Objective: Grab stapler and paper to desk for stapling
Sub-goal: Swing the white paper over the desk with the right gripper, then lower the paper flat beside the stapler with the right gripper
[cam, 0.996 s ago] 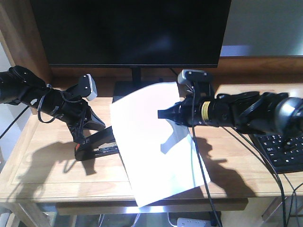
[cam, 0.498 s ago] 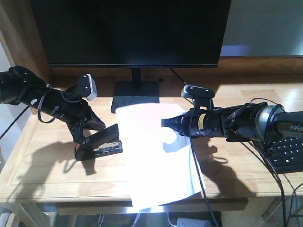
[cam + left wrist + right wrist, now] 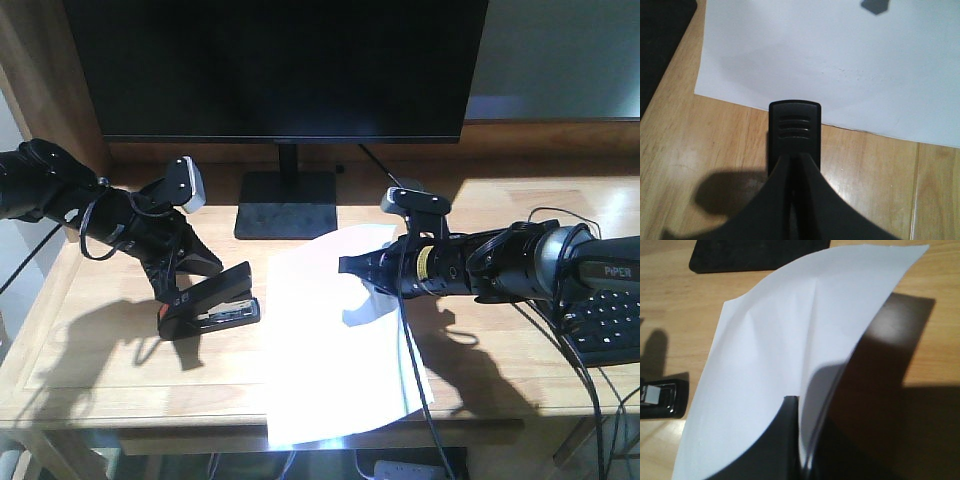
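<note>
The black stapler [image 3: 215, 303] sits low at the left of the desk [image 3: 100, 370], with my left gripper [image 3: 178, 290] shut on its rear. In the left wrist view the stapler's nose [image 3: 794, 125] points at the paper's edge [image 3: 840, 60] and reaches just over it, the fingers [image 3: 810, 200] closed round its body. The white paper [image 3: 335, 350] lies mid-desk, its far right corner lifted. My right gripper [image 3: 350, 266] is shut on that edge. The right wrist view shows the paper [image 3: 790, 335] curling up between the fingertips [image 3: 791, 407], and the stapler [image 3: 662, 399] at far left.
A black monitor [image 3: 280, 70] on a stand with a flat base [image 3: 285, 205] fills the back. A black keyboard [image 3: 600, 325] lies at the right. Cables [image 3: 425, 390] hang from the right arm over the desk's front edge. The paper overhangs that edge.
The right gripper has come down and toward the front, lowering the paper and pulling its left edge off the stapler. The left arm and stapler have barely moved.
</note>
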